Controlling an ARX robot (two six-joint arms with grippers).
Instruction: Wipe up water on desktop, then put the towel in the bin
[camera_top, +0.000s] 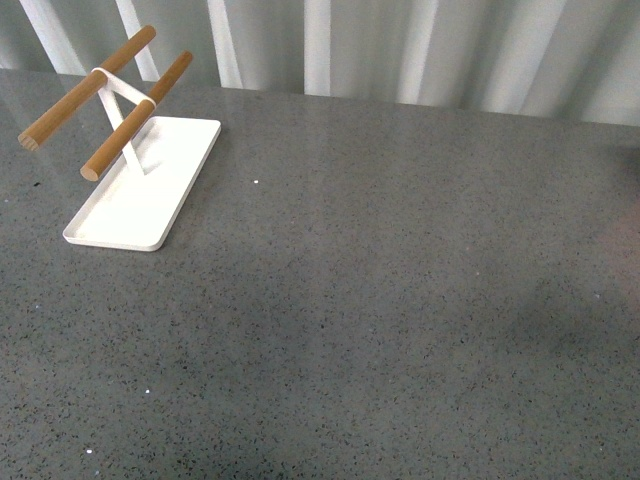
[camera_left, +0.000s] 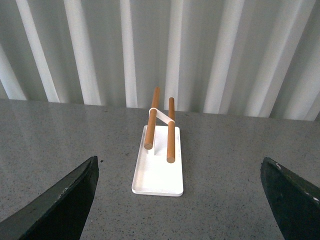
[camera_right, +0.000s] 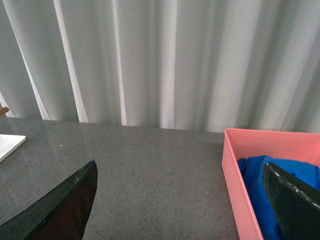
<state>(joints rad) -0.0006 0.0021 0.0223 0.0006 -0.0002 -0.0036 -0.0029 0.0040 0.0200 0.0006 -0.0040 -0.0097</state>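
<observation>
Now towel (camera_right: 260, 175) in pink bin (camera_right: 240, 200), desktop (camera_top: 380, 300)

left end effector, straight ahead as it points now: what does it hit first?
Likely the white tray with its wooden-bar rack, centred between the open fingers of the left end effector. Bare desktop before it; depth unclear.

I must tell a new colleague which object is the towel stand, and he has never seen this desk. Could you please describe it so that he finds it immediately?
Look at the dark grey speckled desktop, toward its far left part near the white curtain. There lies a flat white rectangular tray, and from it rises a white frame carrying two parallel wooden bars. Nothing else in the front view has wood.
</observation>
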